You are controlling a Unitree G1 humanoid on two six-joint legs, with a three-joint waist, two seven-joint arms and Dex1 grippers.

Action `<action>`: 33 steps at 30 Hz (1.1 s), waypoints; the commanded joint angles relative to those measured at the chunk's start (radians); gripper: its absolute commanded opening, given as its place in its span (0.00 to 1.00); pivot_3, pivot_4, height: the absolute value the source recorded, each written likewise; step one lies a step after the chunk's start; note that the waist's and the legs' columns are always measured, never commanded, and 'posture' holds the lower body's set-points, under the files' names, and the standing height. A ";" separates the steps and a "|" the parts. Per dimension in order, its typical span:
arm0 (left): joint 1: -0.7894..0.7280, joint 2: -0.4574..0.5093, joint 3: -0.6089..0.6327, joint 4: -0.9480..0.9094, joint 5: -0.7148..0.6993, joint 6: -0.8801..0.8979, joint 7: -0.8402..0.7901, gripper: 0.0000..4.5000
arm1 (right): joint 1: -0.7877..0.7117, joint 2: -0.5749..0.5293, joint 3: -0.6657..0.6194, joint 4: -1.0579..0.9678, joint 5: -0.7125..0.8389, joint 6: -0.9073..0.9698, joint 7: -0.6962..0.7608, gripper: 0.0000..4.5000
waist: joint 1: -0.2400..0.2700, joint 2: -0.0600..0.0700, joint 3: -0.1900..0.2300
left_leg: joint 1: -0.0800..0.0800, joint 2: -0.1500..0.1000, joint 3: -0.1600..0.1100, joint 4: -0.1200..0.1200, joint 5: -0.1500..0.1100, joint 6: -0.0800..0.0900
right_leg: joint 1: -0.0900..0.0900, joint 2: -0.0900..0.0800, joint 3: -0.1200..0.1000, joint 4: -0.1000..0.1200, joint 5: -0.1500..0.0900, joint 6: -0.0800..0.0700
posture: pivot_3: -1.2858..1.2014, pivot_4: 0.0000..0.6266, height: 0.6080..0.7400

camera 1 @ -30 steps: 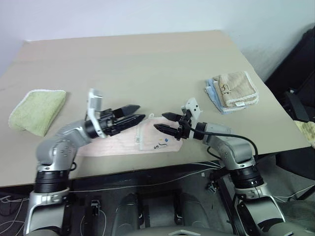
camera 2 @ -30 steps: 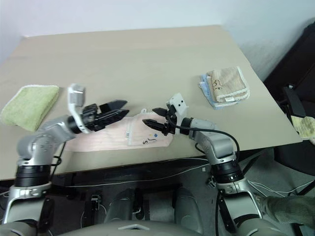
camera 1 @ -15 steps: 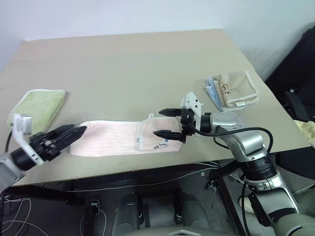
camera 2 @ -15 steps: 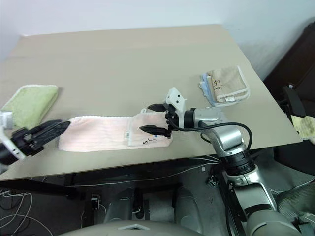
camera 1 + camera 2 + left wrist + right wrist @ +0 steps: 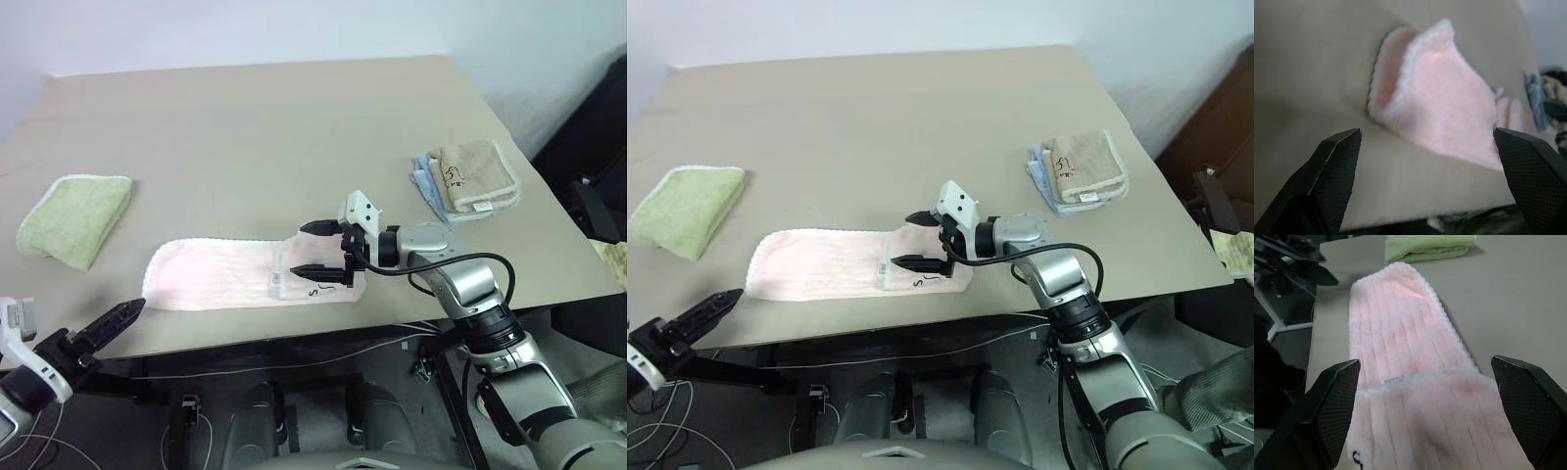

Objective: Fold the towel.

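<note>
While the towel (image 5: 250, 275) lies flat as a long strip near the table's (image 5: 265, 137) front edge, with one layer already lapped over at its right end, best to treat the next fold as a two-handed lift of one short end. Starting at the left: light green towel (image 5: 73, 217) well apart and no obstacle. Next, left gripper (image 5: 116, 318) off the table's front edge, just short of the strip's left end, fingers spread and empty; should come in low and level so the lower finger slides under the white-stitched hem rather than pushing it into a wrinkle. Middle of the strip flat, so no smoothing needed first. Further right, right gripper (image 5: 319, 249) hovering over the lapped end, fingers (image 5: 1530, 406) spread wide, holding nothing; ought to pin or pinch both layers there so the lap does not slip. At far right, tan and blue towels (image 5: 467, 181) stacked, clear of the work. Likely risk: catching only the top layer.
</note>
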 commanded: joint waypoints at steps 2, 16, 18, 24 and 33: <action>-0.017 -0.009 -0.057 0.045 -0.062 -0.032 0.047 1.00 | -0.024 -0.001 -0.012 -0.002 -0.010 -0.023 0.003 1.00 | -0.003 0.000 0.000 | 0.000 0.000 0.001 0.000 0.000 0.000 | 0.000 0.000 0.000 -0.001 0.000 0.000 | 0.52 0.24 1.00; -0.108 -0.019 -0.179 0.175 -0.111 -0.093 0.133 1.00 | -0.008 0.001 -0.032 -0.004 -0.022 -0.027 -0.036 1.00 | 0.006 0.001 0.000 | 0.000 -0.001 0.001 -0.001 0.000 0.000 | 0.000 0.000 0.000 -0.001 0.000 0.000 | 0.52 0.24 1.00; -0.122 -0.030 -0.190 0.186 -0.110 -0.096 0.122 1.00 | -0.008 0.003 -0.034 -0.001 -0.027 -0.030 -0.043 1.00 | 0.007 0.002 -0.001 | 0.000 -0.001 0.001 -0.001 0.000 0.000 | 0.000 -0.001 0.000 -0.001 0.000 0.000 | 0.52 0.24 1.00; -0.138 -0.040 -0.213 0.177 -0.132 -0.104 0.121 0.66 | -0.021 0.005 -0.039 0.015 -0.034 -0.037 -0.061 1.00 | 0.007 0.002 -0.001 | 0.000 -0.001 0.001 -0.001 0.000 0.000 | 0.001 -0.001 0.000 -0.001 0.001 -0.001 | 0.52 0.24 1.00; -0.172 -0.056 -0.226 0.117 -0.177 -0.151 0.175 0.00 | -0.042 0.013 -0.038 0.051 -0.042 -0.063 -0.069 1.00 | 0.001 0.001 -0.001 | -0.001 -0.002 0.001 -0.001 0.000 0.000 | 0.003 0.001 0.000 -0.002 0.001 -0.001 | 0.52 0.24 1.00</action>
